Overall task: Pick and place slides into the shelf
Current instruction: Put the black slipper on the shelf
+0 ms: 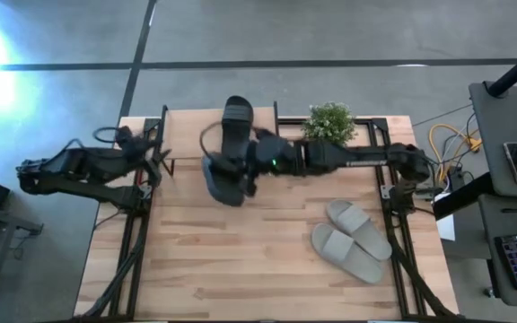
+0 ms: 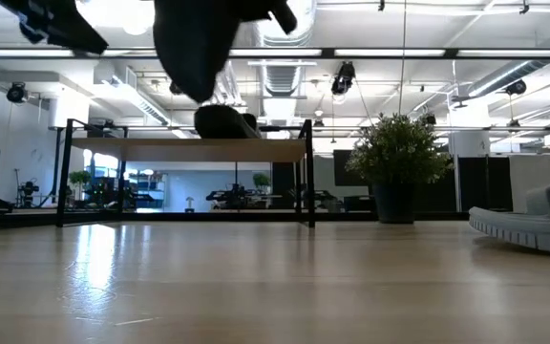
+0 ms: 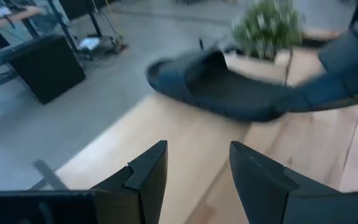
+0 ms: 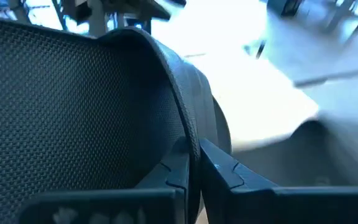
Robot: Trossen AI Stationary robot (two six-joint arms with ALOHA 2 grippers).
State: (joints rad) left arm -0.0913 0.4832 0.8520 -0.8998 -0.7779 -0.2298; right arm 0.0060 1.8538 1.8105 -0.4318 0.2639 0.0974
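Above the desk's far edge, just in front of the shelf (image 1: 218,126), right gripper (image 1: 240,170) clamped on a black slide (image 1: 223,179), fingers pinching the rim of its wide strap, as shown close up in the right wrist view (image 4: 188,155). Carried clear of the wood, hanging tilted; seen dark and airborne in the low view (image 2: 194,48). On the shelf's top board, a second black slide (image 1: 238,117) already lying flat, toe toward the far side. Near the desk's right edge, toward the near side, the light grey pair (image 1: 353,238) resting side by side, touching. Left gripper (image 1: 155,154) moving by the far left corner, fingers (image 3: 145,180) spread apart, nothing between them. Likely light, rubbery foam: soft enough to flex and swing from a strap grip, so prone to twisting on release. Best taken at the strap's edge or the sole's side wall, where thin enough to pinch firmly.
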